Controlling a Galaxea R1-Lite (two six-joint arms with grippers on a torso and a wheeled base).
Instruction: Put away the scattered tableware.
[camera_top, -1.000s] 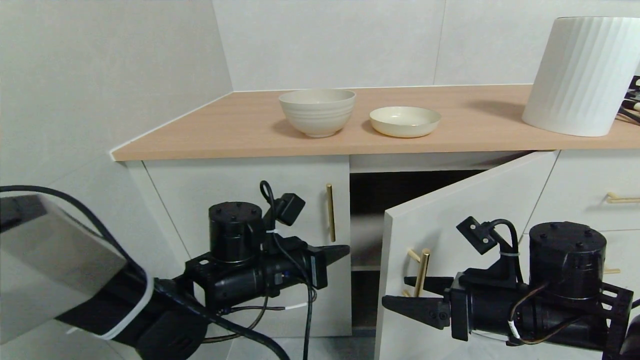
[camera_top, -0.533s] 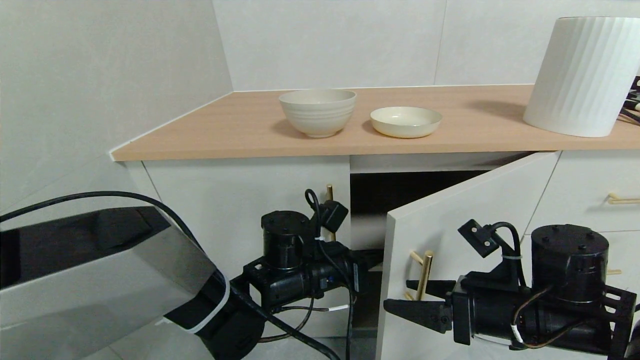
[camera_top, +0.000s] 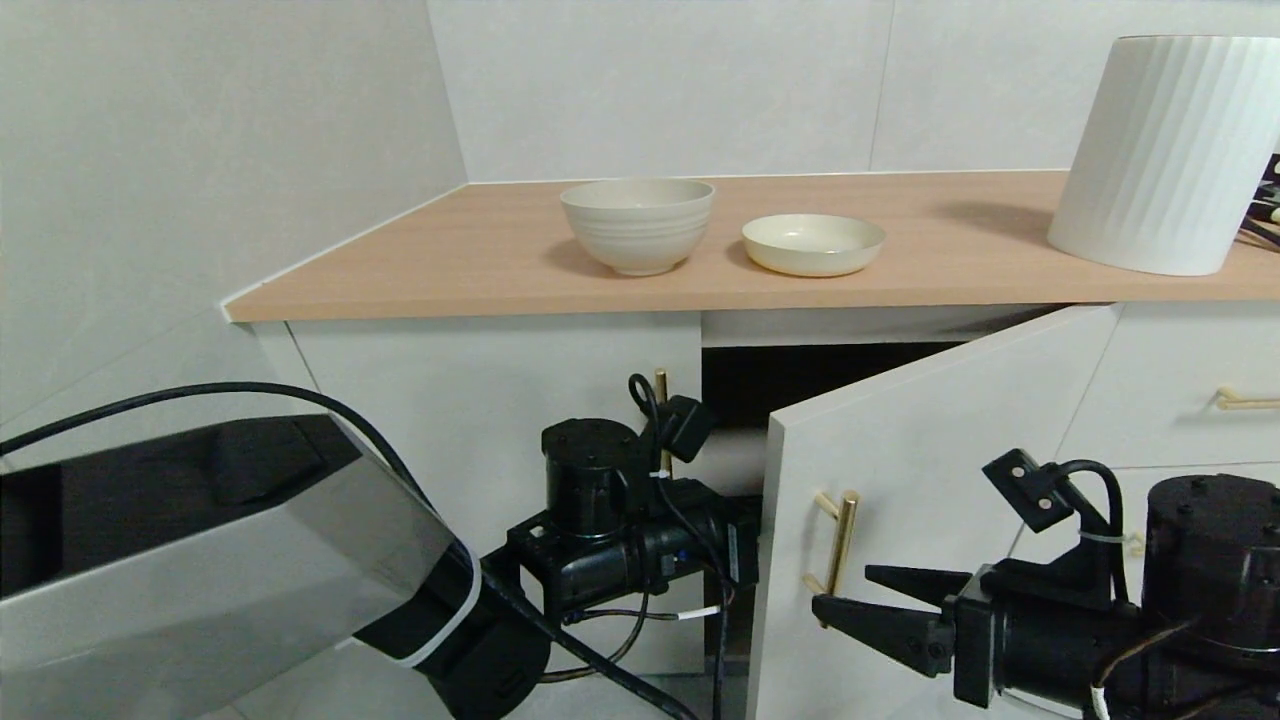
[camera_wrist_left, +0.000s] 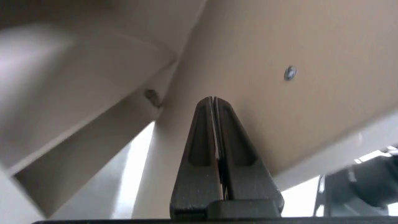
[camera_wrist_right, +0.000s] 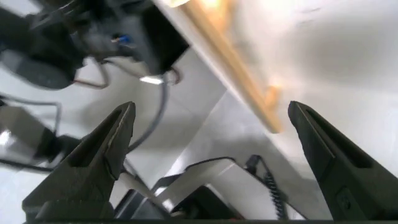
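Left gripper (camera_wrist_left: 213, 102): fingers pressed together, empty, low at the opening beside the open cabinet door (camera_top: 920, 430).
Right gripper (camera_top: 843, 590): fingers spread wide, empty, just beside the door's brass handle (camera_top: 842, 535).
Tableware: ribbed bowl (camera_top: 637, 224) and shallow dish (camera_top: 812, 243), near each other but apart, on the countertop (camera_top: 450, 265).
Handling: probably ceramic, so stiff, smooth and breakable; pinch each across its rim wall.
Views: the head view places the tableware; the wrist views settle each gripper's finger state.
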